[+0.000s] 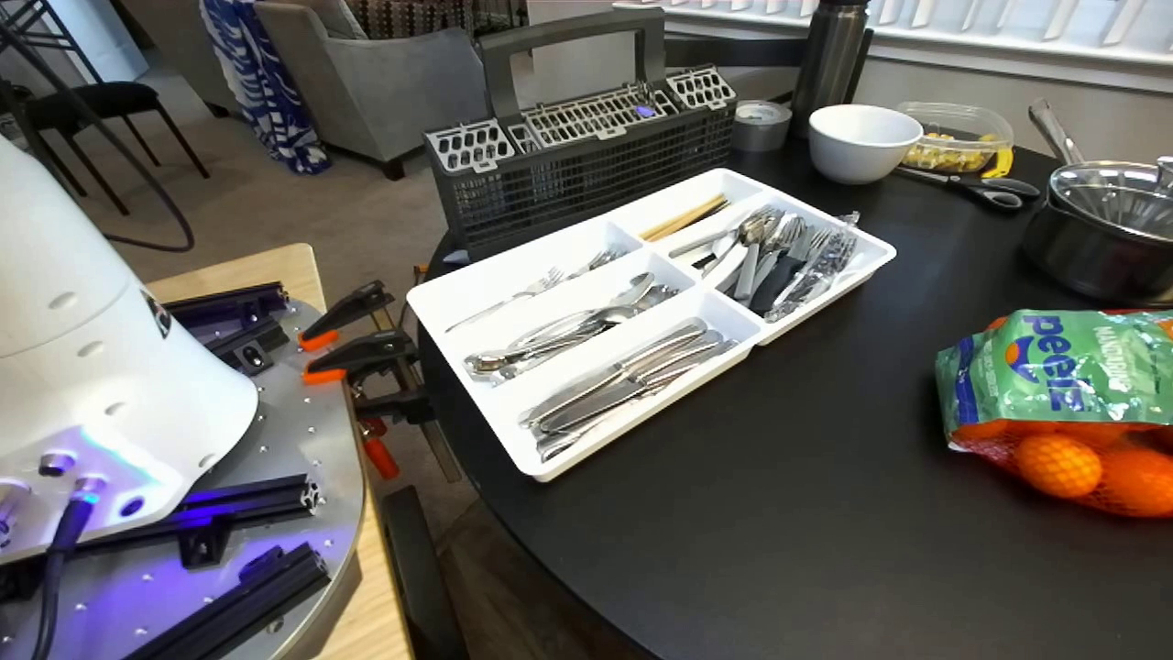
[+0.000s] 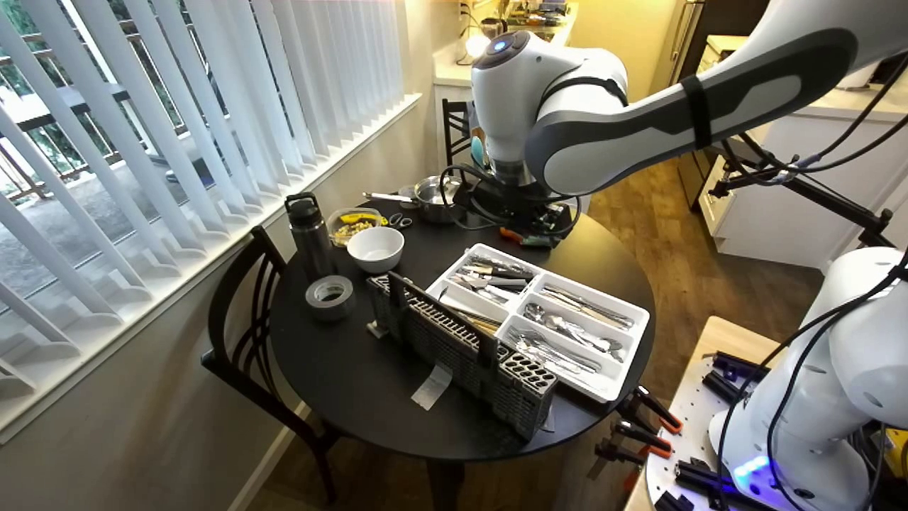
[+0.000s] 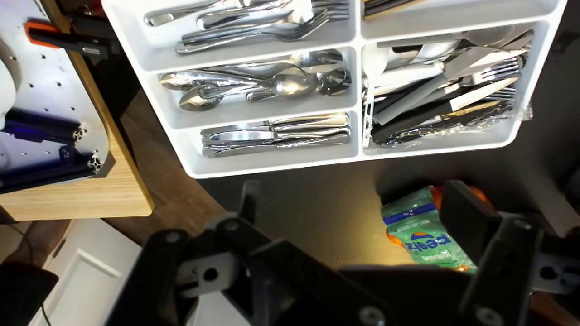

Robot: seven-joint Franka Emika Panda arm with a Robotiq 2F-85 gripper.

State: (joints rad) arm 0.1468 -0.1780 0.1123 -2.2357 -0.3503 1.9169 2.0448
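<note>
Mandarin bag below end effector, clearly apart, cutlery tray nearby

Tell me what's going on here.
Nothing is held: the black two-fingered gripper of a white robot arm hangs open over a round black table. The table bears a green-labelled net bag of mandarins and a white plastic tray of metal forks, spoons and knives. A dark grey plastic basket stands beside the tray.

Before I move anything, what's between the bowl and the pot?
Scissors lie between the bowl and the pot, as both exterior views show; in an exterior view their handles point toward the pot.
</note>
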